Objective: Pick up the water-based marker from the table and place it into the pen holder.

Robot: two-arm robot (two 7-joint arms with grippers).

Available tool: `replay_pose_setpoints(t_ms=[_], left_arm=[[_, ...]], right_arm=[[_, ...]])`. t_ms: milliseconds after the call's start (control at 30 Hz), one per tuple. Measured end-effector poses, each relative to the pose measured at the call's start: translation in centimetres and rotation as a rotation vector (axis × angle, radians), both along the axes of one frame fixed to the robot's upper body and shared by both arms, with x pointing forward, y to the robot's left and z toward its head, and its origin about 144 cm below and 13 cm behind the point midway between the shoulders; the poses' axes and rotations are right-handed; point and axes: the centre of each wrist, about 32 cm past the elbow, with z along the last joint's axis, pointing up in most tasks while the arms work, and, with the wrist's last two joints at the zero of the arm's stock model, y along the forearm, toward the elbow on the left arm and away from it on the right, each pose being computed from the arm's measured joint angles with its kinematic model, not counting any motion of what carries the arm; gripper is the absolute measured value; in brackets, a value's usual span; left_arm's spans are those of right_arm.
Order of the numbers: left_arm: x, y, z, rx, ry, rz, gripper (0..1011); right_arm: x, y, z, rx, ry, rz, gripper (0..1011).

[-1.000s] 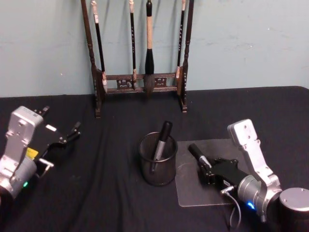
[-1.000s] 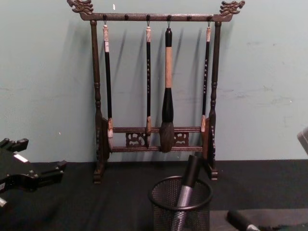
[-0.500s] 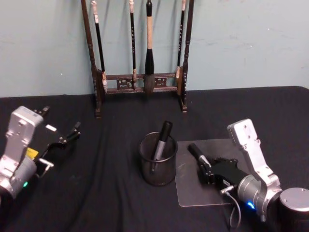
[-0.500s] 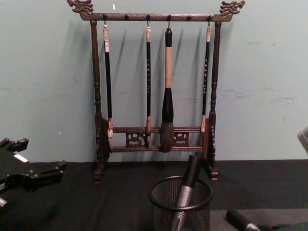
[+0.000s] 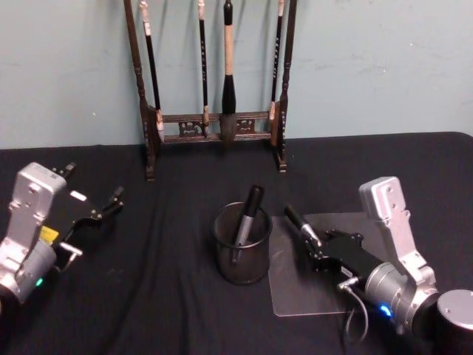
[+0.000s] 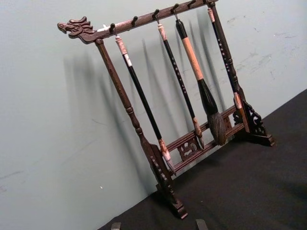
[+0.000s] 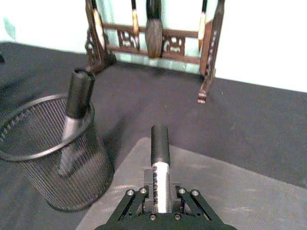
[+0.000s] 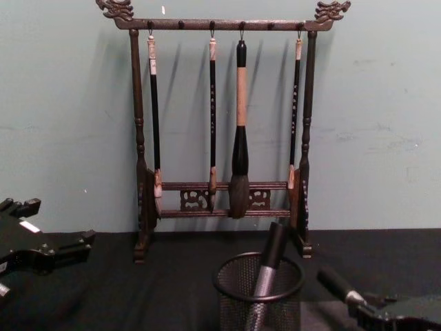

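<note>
Viewing matte black counter and pale teal wall, I see the right gripper, jaws clamping the cylindrical marker beside the round wire-mesh pen holder; left gripper parked, jaws apart.

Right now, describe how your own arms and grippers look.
Both arms carry silver-grey angular wrist housings above rounded metal joints. The left gripper is black, with slim fingers, a white label, a yellow sticker and a green light behind. The right gripper is black too, with a blue light and a looping grey cable.
</note>
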Motion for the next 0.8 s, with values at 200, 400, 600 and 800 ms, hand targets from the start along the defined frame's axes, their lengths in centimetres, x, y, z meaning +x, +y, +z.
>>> replay_pose_setpoints(t_ms=[200, 400, 600, 800], left_arm=[[0.0, 0.0, 0.0, 0.0, 0.0, 0.0, 1009], [0.0, 0.0, 0.0, 0.0, 0.0, 0.0, 1009], [0.0, 0.0, 0.0, 0.0, 0.0, 0.0, 1009], [0.0, 0.0, 0.0, 0.0, 0.0, 0.0, 1009]], right_arm=[[-0.18, -0.37, 0.06, 0.067, -0.044, 0.007, 195], [-0.21, -0.66, 0.15, 0.111, -0.074, 0.024, 195], [-0.17, -0.82, 0.32, 0.143, -0.11, 0.049, 194], [0.09, -0.81, 0.65, 0.17, -0.161, 0.068, 195]])
